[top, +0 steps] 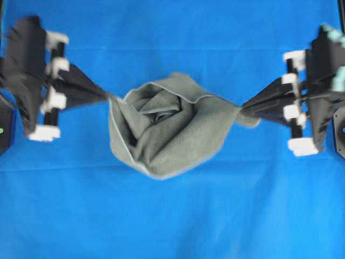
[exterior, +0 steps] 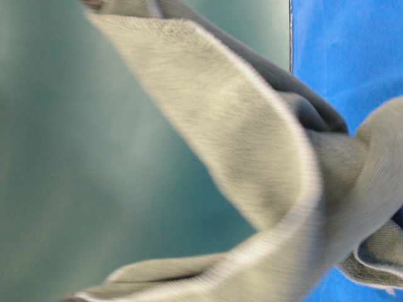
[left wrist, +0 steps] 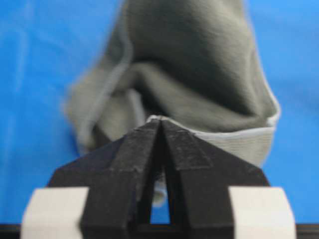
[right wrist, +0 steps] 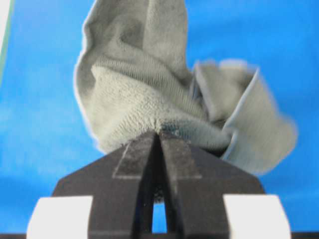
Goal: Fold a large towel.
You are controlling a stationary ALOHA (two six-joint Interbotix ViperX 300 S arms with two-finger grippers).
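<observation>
The left gripper (top: pixel 110 98) is on the left side of the overhead view. Its two black fingers are pressed together on the left edge of the towel (top: pixel 172 127). In the left wrist view the pale hem (left wrist: pixel 239 133) of the cloth runs right into the tip where the fingers meet, so this gripper (left wrist: pixel 160 124) is clamped on the towel.

The towel is in the middle, between the two arms. It is grey-green and hangs in a bunch of soft folds over the bright blue sheet (top: pixel 172 226). It looks a bit like a rose from above. It is not flat yet, so I think the folding is only just starting. The table-level view is filled with blurry cloth (exterior: pixel 252 157) close to the camera.

The right gripper (top: pixel 241 110) is on the right side. Its fingers are also pressed together, on the right edge of the towel. The right wrist view shows the fuzzy cloth bunched at the tip of this gripper (right wrist: pixel 159 133).

So the towel's long way runs left to right, from one gripper to the other. Each arm is at its own end, and neither looks nearer to the middle. I think the next move needs both arms to pull apart so the towel goes flat.

I can see no words, brands or labels anywhere
</observation>
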